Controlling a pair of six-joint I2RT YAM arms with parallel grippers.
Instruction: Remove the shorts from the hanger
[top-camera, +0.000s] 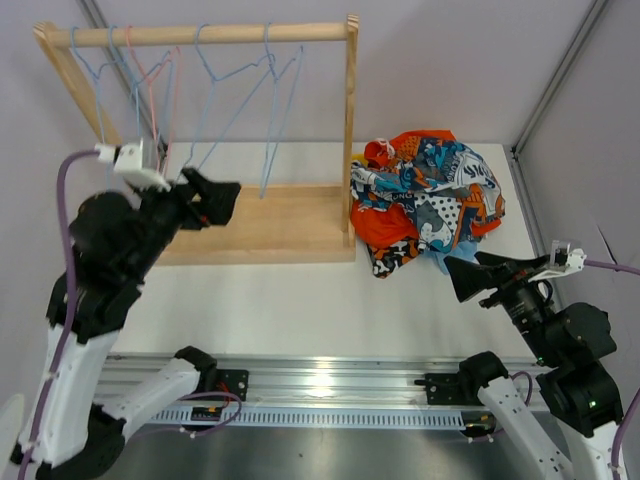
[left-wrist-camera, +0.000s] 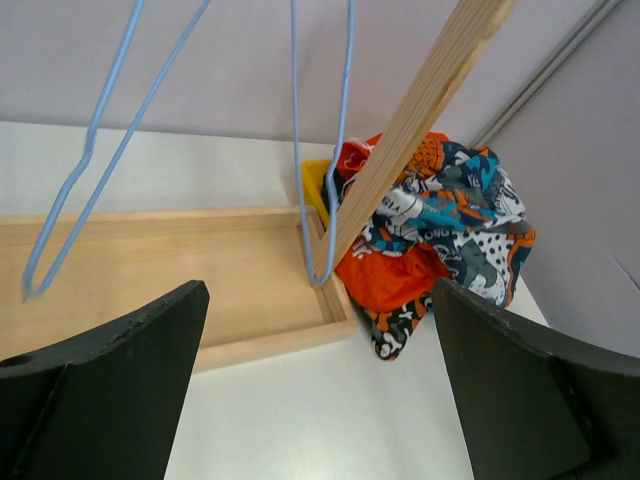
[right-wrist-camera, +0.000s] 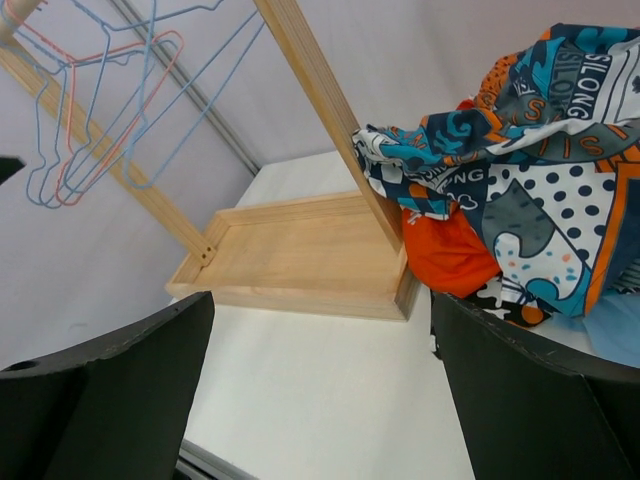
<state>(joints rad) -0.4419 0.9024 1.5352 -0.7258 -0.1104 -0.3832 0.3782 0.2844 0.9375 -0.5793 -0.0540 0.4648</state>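
White tabletop, pale walls. Left gripper (top-camera: 212, 200) is spread wide and holds nothing, just below the bare wire hangers (top-camera: 240, 90) on the wooden rack (top-camera: 200, 35). Shorts (top-camera: 425, 200) lie heaped well to its right, just ahead of the right gripper (top-camera: 468, 277), likewise wide and empty. Judgement: no garment is left hanging. Back the left gripper straight out, low, so no finger hooks a wire.

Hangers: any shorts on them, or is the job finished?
Done: every wire hanger on the rail hangs bare, and the shorts lie heaped on the table right of the rack. In hand: nothing; the left end effector and right end effector are both open and empty. Left: no shorts to remove that I can see; the job looks finished.
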